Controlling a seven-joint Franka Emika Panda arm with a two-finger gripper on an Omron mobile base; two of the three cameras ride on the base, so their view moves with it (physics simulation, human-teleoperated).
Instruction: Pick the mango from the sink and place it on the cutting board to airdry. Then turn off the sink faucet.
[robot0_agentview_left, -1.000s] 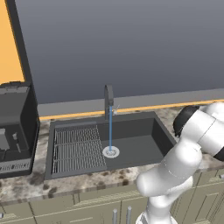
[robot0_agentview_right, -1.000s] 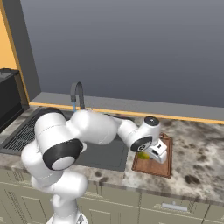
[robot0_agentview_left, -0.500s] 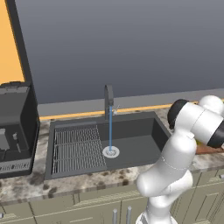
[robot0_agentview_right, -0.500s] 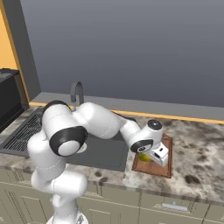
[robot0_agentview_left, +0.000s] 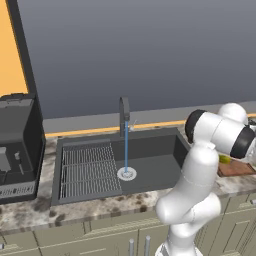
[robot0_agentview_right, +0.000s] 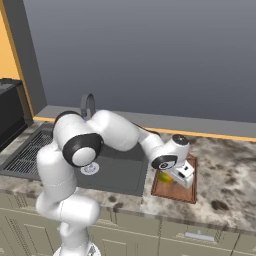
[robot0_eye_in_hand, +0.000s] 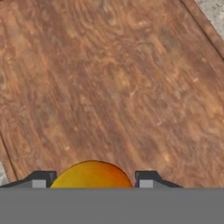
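The gripper (robot0_eye_in_hand: 92, 183) was clenched on the mango (robot0_eye_in_hand: 91, 175), one finger on either side, and held it low over the cutting board (robot0_eye_in_hand: 109, 87), to the right of the sink (robot0_agentview_left: 150, 150). The fruit appeared small, light and firm, yet smooth-skinned, so liable to slip or roll once let go. A hold across its broad middle seemed soundest. Water was running from the sink faucet (robot0_agentview_left: 123, 114).

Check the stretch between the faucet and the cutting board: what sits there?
In the right base view, the robot's own white arm and the sink's right end lie between the faucet and the cutting board, then speckled counter. No loose object shows there.
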